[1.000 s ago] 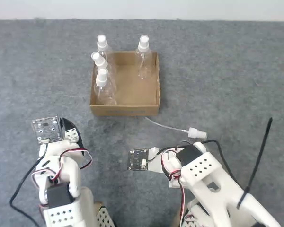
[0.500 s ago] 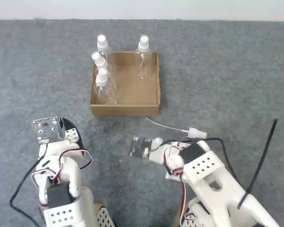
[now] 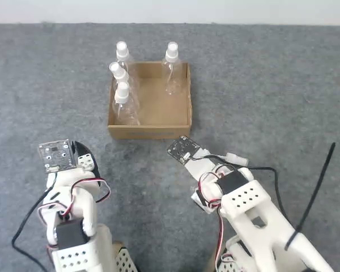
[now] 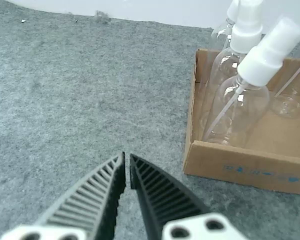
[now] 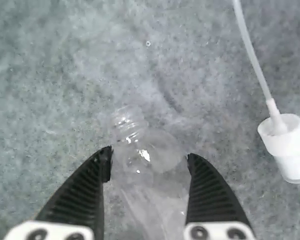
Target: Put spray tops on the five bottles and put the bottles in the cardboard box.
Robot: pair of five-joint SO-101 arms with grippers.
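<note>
Fifth bottle, uncapped, clamped in the right gripper jaws, just before the cardboard box; its spray top lies loose beside. Left gripper closed, empty. Four capped bottles boxed; one remains to cap and box.

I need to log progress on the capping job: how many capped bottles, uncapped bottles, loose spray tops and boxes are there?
Capped bottles: 4
Uncapped bottle: 1
Loose spray top: 1
Cardboard box: 1
Total: 7
</note>
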